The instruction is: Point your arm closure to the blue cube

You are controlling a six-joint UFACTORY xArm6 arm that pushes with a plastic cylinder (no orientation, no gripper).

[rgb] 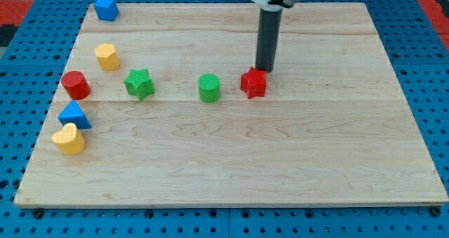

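The blue cube (106, 8) sits at the board's top left corner. My tip (264, 70) is at the end of the dark rod, in the upper middle of the board, far to the right of the blue cube. It stands just above and right of the red star block (253, 83), close to or touching it.
A green cylinder (208, 88) and a green star (139, 83) lie left of the red star. On the left side are a yellow hexagonal block (107, 56), a red cylinder (75, 85), a blue triangle (74, 115) and a yellow heart (69, 139). The wooden board (280, 161) lies on a blue pegboard.
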